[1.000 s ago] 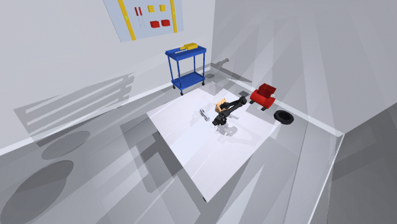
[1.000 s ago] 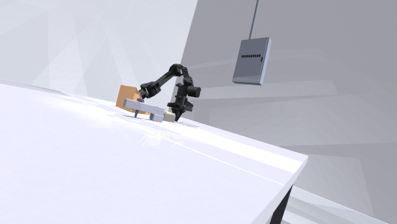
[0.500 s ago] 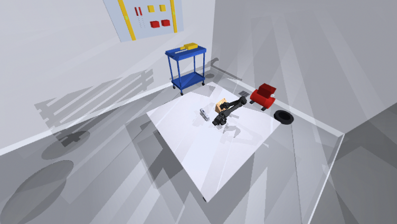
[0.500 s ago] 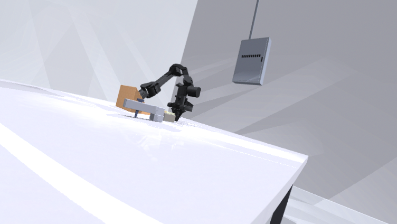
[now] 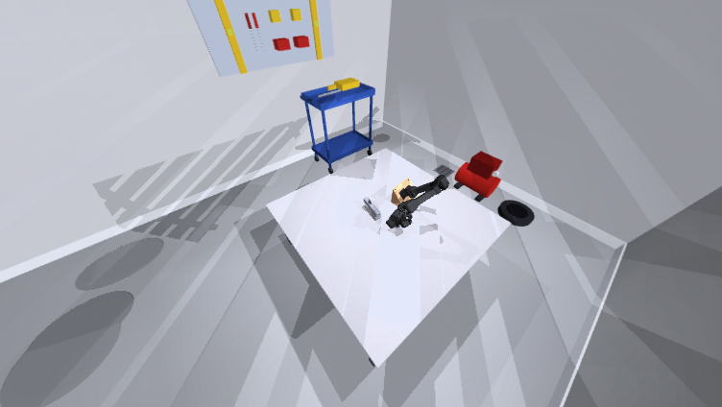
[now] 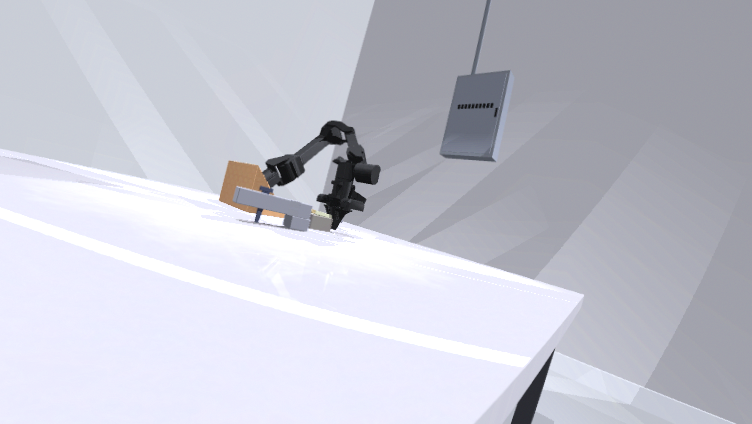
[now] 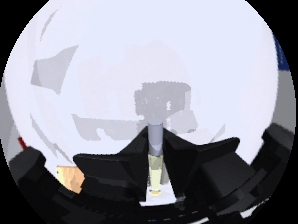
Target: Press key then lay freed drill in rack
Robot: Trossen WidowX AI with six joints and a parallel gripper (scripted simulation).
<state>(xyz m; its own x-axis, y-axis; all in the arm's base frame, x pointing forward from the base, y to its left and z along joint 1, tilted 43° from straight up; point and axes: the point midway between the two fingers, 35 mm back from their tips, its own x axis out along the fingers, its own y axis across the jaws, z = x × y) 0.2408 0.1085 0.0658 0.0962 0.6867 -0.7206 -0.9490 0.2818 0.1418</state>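
My gripper [image 5: 392, 223] [image 6: 335, 226] [image 7: 152, 128] points down close over the table. It is shut on a slim grey cylinder [image 7: 155, 144], which looks like the drill. A pale yellow-grey piece [image 6: 320, 221] [image 7: 155, 172] is in line with it, beside the fingertips. The grey bar-shaped holder [image 5: 373, 208] [image 6: 271, 200] lies just beyond that piece. A dark blue upright part [image 6: 258, 214], perhaps the key, crosses the holder. The wooden block [image 5: 401, 187] [image 6: 238, 182] [image 7: 70, 177], apparently the rack, stands beside the arm. The drill's far end and its seat are too small to tell.
The white table [image 5: 394, 303] [image 6: 210, 326] carries the arm. A blue cart [image 5: 344, 144], a red compressor [image 5: 477, 177] and a black tyre [image 5: 516, 212] stand on the floor beyond it. A grey cabinet [image 6: 476, 126] hangs on the wall.
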